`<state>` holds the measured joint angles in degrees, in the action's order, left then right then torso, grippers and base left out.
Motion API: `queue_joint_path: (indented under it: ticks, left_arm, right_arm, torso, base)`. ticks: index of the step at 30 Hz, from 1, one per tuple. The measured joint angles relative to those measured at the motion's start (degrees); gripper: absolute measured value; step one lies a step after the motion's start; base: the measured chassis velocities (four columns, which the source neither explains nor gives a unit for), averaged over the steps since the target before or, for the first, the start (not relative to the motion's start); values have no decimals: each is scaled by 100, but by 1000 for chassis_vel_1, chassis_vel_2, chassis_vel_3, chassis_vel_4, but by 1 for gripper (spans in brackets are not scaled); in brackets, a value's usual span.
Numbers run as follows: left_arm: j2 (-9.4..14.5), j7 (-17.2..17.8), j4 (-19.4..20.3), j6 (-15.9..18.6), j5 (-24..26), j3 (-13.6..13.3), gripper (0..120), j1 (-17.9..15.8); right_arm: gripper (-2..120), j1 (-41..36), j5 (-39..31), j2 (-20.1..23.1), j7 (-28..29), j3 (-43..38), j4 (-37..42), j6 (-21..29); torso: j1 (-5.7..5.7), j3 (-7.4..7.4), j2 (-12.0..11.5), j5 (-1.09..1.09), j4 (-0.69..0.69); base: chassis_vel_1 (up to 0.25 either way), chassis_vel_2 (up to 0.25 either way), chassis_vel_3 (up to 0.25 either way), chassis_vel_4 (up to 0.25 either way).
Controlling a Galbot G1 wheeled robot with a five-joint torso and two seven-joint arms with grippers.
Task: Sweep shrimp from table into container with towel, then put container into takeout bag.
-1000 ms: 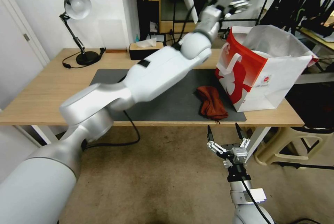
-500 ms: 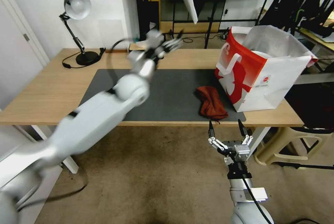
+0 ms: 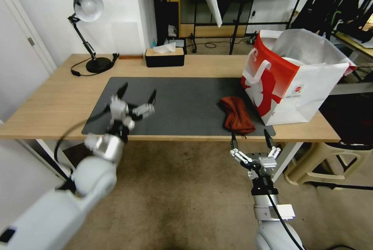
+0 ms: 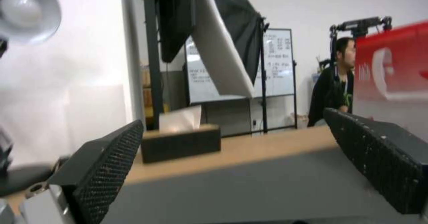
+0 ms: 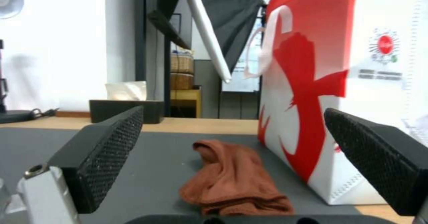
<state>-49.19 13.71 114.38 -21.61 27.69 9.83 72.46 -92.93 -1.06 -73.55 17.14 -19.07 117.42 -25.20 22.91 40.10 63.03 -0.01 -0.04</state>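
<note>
The rust-brown towel (image 3: pixel 237 114) (image 5: pixel 232 180) lies bunched on the dark mat (image 3: pixel 186 102) of the table (image 3: pixel 50 94), just left of the red and white takeout bag (image 3: pixel 287 79) (image 5: pixel 330 100). The bag stands upright at the right end. My left gripper (image 3: pixel 138 91) (image 4: pixel 234 120) is open and empty above the mat's front left part, pointing toward the table's back. Just off the table's front edge, higher than the table top and in front of the towel, my right gripper (image 3: pixel 249 138) (image 5: pixel 234 112) is open and empty. The shrimp and the container are out of view.
A black tissue box (image 3: pixel 164 56) (image 4: pixel 180 143) sits at the back middle of the table. A desk lamp (image 3: pixel 87 7) stands at the back left with its cable beside it. A beige stool (image 3: pixel 322 160) stands on the floor by the right end.
My left arm has swung back from high beside the takeout bag, across the table to the left and down, ending low over the mat's front left. The right gripper has barely moved.
</note>
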Motion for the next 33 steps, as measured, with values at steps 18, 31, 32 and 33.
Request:
queue_joint_path:
  ticks: [18, 31, 32, 33]
  left_arm:
    - [-669, -327, -1059, -1652, -1031, 928, 100, 1590]
    - [-704, -227, -1079, -1641, -1066, 897, 100, 1538]
    - [-704, -226, -1078, -1638, -1065, 894, 100, 1535]
    - [-704, -226, -1078, -1638, -1065, 894, 100, 1535]
  right_arm:
    - [100, 237, 472, -439, 154, 49, -491, -242]
    - [100, 257, 559, -524, 165, 91, -542, -247]
    - [100, 256, 559, -523, 165, 92, -542, -247]
    - [100, 256, 559, -523, 165, 92, -542, -247]
  torso:
    - [1, 1, -1, 1, 5]
    - [1, 1, -1, 1, 4]
    - [1, 1, -1, 1, 4]
    - [1, 1, -1, 1, 4]
  base:
    - [0, 0, 0, 0]
    - [0, 0, 0, 0]
    - [0, 0, 0, 0]
    - [0, 0, 0, 0]
